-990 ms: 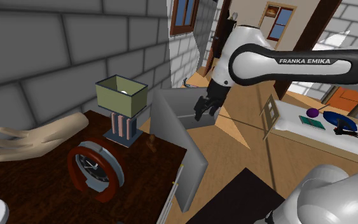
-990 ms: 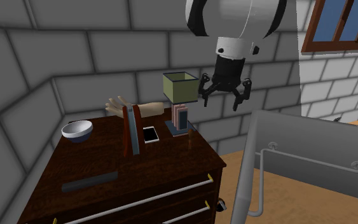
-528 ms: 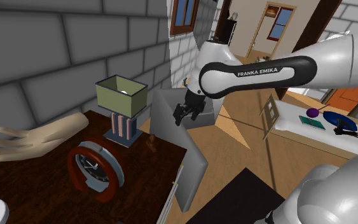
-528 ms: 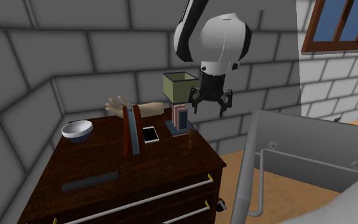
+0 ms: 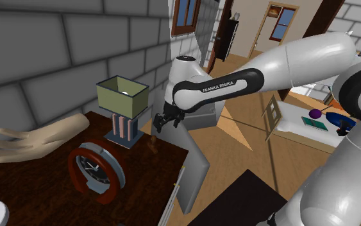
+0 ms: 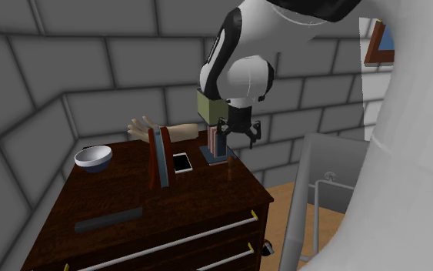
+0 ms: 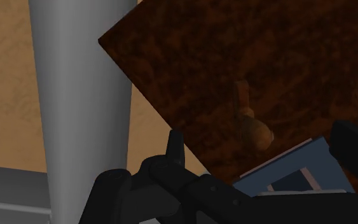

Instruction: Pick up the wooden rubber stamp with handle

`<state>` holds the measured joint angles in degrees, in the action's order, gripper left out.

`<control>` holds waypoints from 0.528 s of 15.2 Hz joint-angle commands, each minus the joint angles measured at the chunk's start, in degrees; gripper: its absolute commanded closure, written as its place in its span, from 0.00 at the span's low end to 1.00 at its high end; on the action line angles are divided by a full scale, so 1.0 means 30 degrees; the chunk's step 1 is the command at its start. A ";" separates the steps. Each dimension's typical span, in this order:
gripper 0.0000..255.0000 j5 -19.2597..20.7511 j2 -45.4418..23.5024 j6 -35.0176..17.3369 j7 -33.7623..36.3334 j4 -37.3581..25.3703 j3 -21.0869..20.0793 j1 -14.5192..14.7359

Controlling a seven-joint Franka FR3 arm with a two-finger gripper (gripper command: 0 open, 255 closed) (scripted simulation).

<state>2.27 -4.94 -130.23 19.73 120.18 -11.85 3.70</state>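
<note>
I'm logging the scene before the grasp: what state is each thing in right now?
gripper: open, holding nothing, clear of the stamp.
stamp: upright on the dresser top, untouched.
lamp: standing upright.
clock: standing on its edge.
bowl: upright.
dresser drawers: shut.
</note>
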 commanded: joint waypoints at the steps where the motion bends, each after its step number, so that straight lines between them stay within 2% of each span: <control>1: 0.00 0.0685 -0.1515 -0.0305 0.0730 -0.1095 -0.0011 0.0181; 6: 0.00 0.2165 -0.5208 -0.0575 0.2359 -0.4202 0.0266 0.0982; 8: 0.00 0.2260 -0.5487 -0.0992 0.2436 -0.4059 0.0327 0.1025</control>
<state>8.72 -20.55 -132.66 26.73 108.31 -11.00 6.62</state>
